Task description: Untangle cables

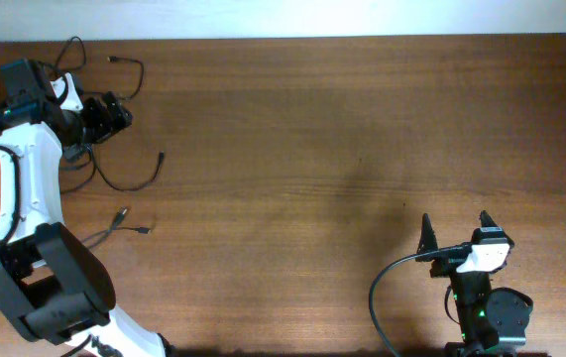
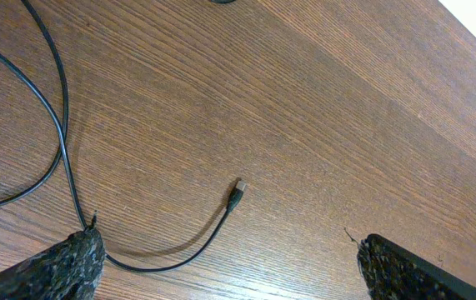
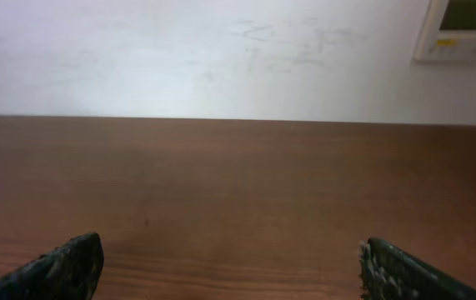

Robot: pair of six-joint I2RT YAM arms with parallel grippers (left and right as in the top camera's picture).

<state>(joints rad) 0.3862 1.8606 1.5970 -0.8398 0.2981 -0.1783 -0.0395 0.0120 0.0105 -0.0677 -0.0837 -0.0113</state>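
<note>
Thin black cables (image 1: 129,188) lie in loose loops at the far left of the wooden table (image 1: 312,139). One free end (image 1: 162,156) points right and another plug end (image 1: 114,59) lies near the back edge. A short grey cable (image 1: 111,227) lies apart, nearer the front. My left gripper (image 1: 117,114) hovers over the loops, open and empty. In the left wrist view its fingers (image 2: 225,246) straddle a black cable with a small plug (image 2: 238,190); the cable passes right by the left finger. My right gripper (image 1: 455,220) is open and empty at the front right, far from the cables.
The right arm's own black lead (image 1: 382,288) curves off the front edge. The right wrist view shows bare table (image 3: 238,183) between the open fingers (image 3: 231,250), a white wall behind, and a wall panel (image 3: 463,25).
</note>
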